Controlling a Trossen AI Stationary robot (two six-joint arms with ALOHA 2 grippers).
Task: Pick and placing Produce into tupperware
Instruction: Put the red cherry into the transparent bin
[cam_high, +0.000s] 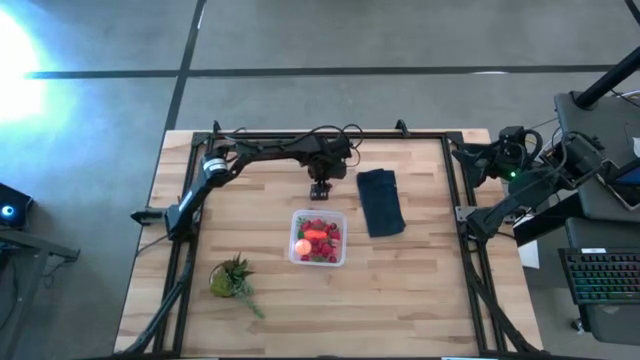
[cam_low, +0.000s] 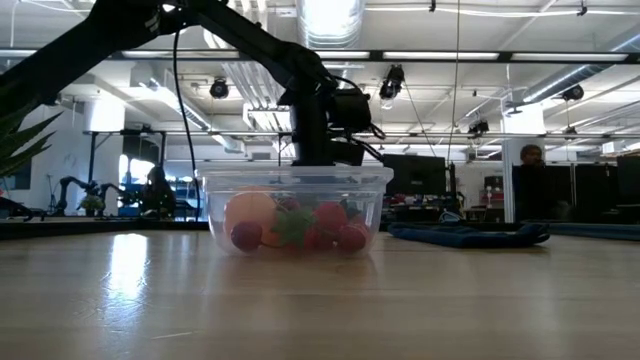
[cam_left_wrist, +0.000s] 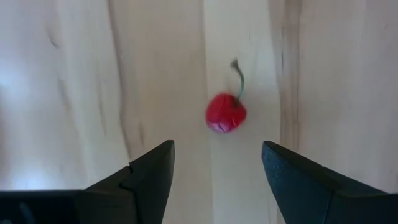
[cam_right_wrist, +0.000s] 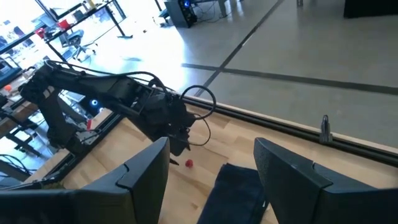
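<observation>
The clear tupperware (cam_high: 319, 238) sits mid-table with red berries, an elongated orange-red piece and a peach-orange ball (cam_high: 302, 246) inside. One small red stemmed berry (cam_left_wrist: 226, 113) lies on the bare wood beyond the box's far side. My left gripper (cam_left_wrist: 216, 163) hovers above that berry, open, fingers pointing down and apart from it; the high view shows the left gripper (cam_high: 320, 188) just past the box. My right gripper (cam_right_wrist: 210, 163) waits open at the table's far right, off the board.
A dark navy folded cloth (cam_high: 380, 201) lies right of the box. A green leafy bunch (cam_high: 233, 280) rests near the table's near-left corner. A black frame rail (cam_high: 330, 135) runs along the far edge. A person (cam_low: 530, 190) stands in the room behind.
</observation>
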